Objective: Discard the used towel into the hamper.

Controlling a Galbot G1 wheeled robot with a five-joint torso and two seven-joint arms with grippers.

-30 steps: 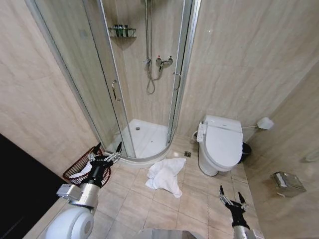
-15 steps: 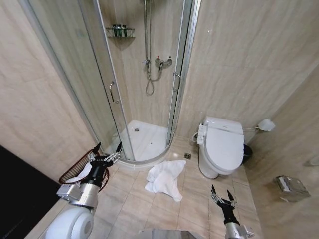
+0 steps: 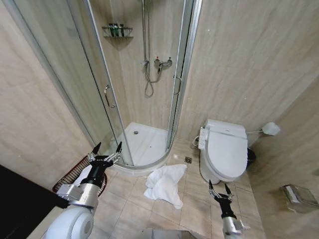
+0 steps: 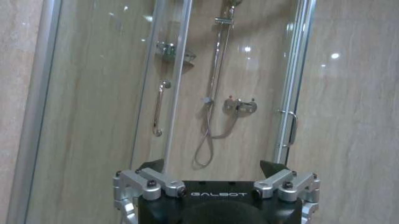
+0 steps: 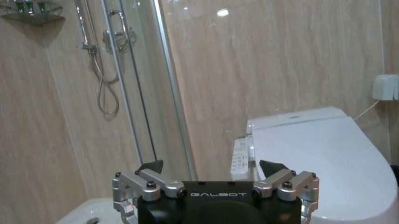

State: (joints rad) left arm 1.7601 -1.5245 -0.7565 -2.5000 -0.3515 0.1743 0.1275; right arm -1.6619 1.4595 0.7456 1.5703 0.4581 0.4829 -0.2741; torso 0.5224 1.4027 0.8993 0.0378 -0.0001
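Note:
The used towel, white and crumpled, lies on the tiled floor between the shower base and the toilet. The hamper, a dark reddish-brown open-weave basket, stands by the left wall, partly hidden behind my left arm. My left gripper is raised over the hamper's near side, open and empty; the left wrist view has it facing the shower glass. My right gripper is open above the floor to the right of the towel, in front of the toilet. In the right wrist view it holds nothing.
A corner shower enclosure with glass doors fills the back. A white toilet stands at the right with a dark bin behind it. A floor drain lies beside the towel. A metal box sits far right.
The head camera has shifted, so the whole scene sits slightly lower. My right gripper has lowered slightly and moved left toward the towel. The left gripper and towel stay put.

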